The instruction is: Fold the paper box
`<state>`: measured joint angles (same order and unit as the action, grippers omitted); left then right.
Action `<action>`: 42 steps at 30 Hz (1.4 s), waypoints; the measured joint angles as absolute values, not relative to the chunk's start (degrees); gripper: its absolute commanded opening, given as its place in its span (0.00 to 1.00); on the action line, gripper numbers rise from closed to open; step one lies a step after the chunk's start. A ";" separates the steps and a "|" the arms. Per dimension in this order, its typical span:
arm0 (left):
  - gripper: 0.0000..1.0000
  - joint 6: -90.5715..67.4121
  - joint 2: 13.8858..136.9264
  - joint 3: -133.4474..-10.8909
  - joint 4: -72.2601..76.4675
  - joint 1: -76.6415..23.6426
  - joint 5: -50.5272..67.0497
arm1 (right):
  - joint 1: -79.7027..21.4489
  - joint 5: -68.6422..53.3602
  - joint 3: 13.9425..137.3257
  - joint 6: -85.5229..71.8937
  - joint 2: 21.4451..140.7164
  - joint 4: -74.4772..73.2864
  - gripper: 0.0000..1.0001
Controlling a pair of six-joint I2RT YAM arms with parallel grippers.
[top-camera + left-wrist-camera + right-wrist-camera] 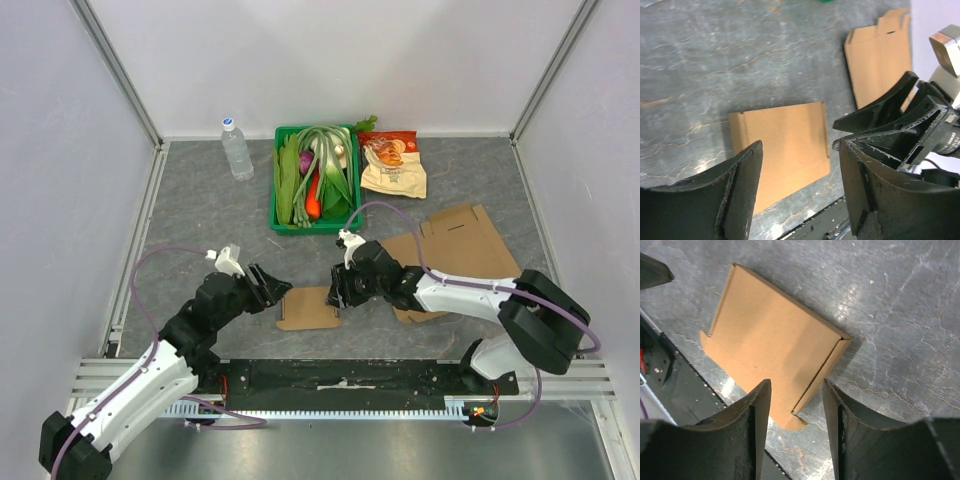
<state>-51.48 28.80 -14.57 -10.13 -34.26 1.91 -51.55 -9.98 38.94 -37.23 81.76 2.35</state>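
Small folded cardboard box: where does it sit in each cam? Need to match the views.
Top external: the folded box lies flat, low and just left of centre.
Left wrist: the folded box is at centre, slightly left, above the finger gap.
Right wrist: the folded box is upper centre-left, its near corner over the finger gap.
Shared landmark: the black rail at the table's near edge, beside the box in all three views.

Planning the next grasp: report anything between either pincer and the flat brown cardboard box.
Nothing visible does. The flat brown cardboard box lies on the grey table, with the open left pincer at its left edge and the open right pincer at its right edge.
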 measured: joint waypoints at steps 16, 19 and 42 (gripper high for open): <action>0.80 -54.65 37.65 -7.05 -4.58 -34.26 1.93 | -46.83 -12.99 33.95 -39.33 86.98 12.67 0.21; 0.81 -54.83 38.68 -7.05 -3.27 -34.26 2.57 | -45.34 -14.81 32.32 -40.14 86.96 15.59 0.21; 0.39 -61.91 53.19 -6.74 14.50 -34.20 12.34 | -41.58 -19.07 29.93 -40.25 87.37 19.55 0.46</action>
